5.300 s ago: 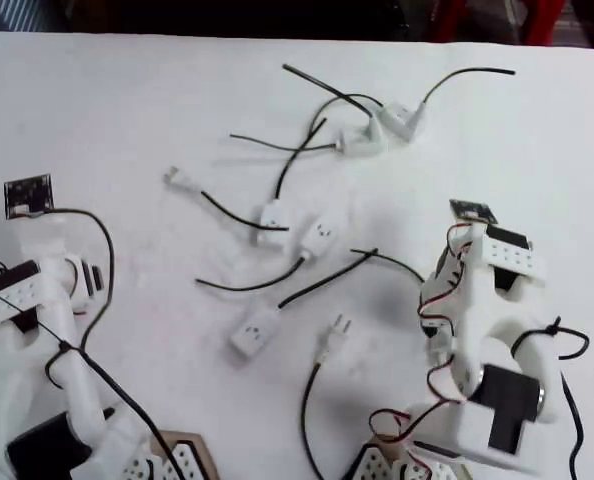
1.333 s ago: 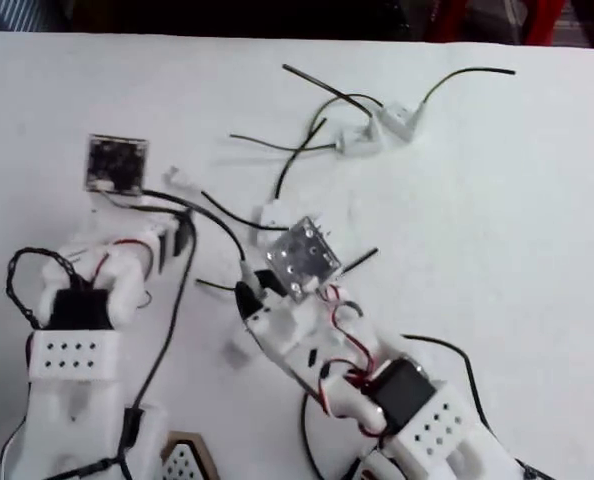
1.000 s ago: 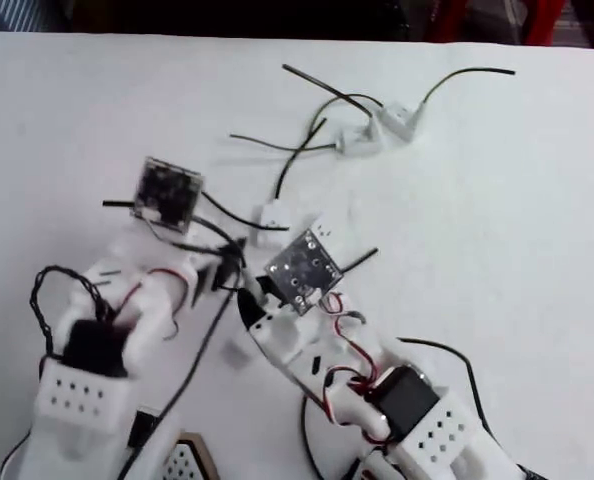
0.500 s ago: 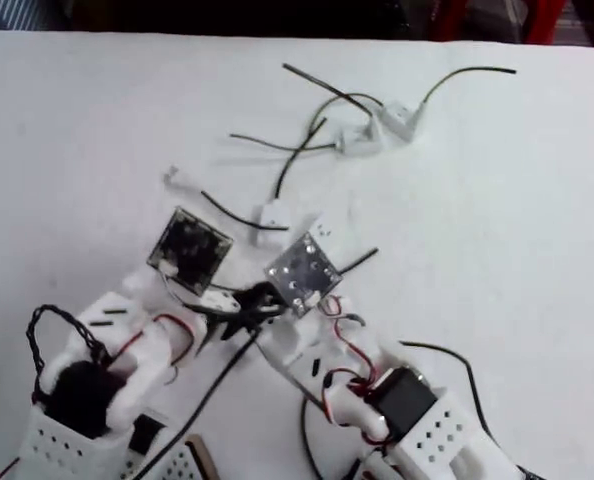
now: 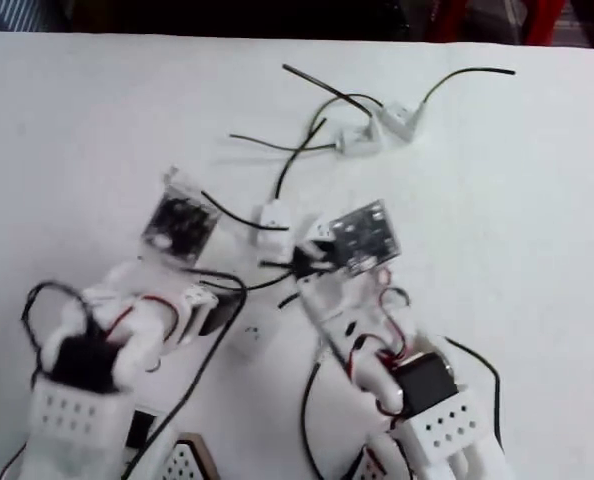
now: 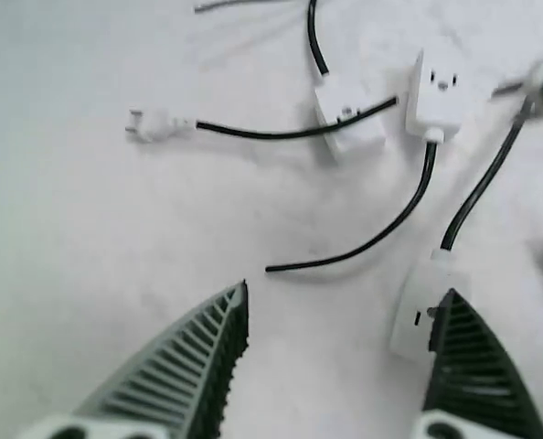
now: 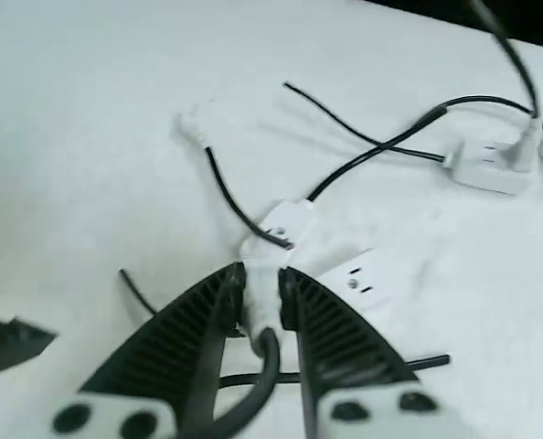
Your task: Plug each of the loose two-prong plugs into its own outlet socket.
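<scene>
Loose plug [image 6: 153, 125], black-corded, lies on the counter [image 5: 67, 110] left of the middle outlet socket [image 5: 273, 215]. In front of that socket the left gripper [image 6: 345, 293] hangs spread wide, one finger just beside another socket [image 6: 416, 311]. Right of the middle socket, the right gripper [image 7: 260, 274] pinches a second plug [image 7: 259, 306].

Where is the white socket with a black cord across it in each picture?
High view: the socket lies mid-table, near the picture's centre.
Left wrist view: the socket sits beside a face-up socket.
Right wrist view: the socket is just beyond the held plug.
Shared landmark: the black cord crossing it.
</scene>
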### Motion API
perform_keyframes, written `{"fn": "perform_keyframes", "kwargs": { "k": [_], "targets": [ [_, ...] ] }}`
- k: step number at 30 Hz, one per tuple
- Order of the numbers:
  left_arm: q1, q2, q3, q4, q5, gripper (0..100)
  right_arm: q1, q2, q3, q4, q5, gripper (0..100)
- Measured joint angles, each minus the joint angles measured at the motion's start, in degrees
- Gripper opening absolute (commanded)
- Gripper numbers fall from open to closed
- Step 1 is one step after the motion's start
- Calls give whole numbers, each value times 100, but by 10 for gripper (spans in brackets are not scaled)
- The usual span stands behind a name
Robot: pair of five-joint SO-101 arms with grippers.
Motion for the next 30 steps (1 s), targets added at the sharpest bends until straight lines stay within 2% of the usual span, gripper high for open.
{"fn": "perform_keyframes", "kwargs": {
  "k": [4,12,18,26,30],
  "targets": [
    [167,879,0,0,-281,320,527,0,378,-580,-132,17],
    [1398,2119,0,0,-97,320,1793,9,492,-1407,-712,17],
    [1837,3051,0,-229,-18,296,2040,9,492,-1495,-826,17],
    [1899,4484,-9,-1099,-18,298,2004,9,492,-1495,-826,17],
    [1881,4914,-211,-1178,0,298,2004,9,492,-1495,-826,17]
  ]
}}
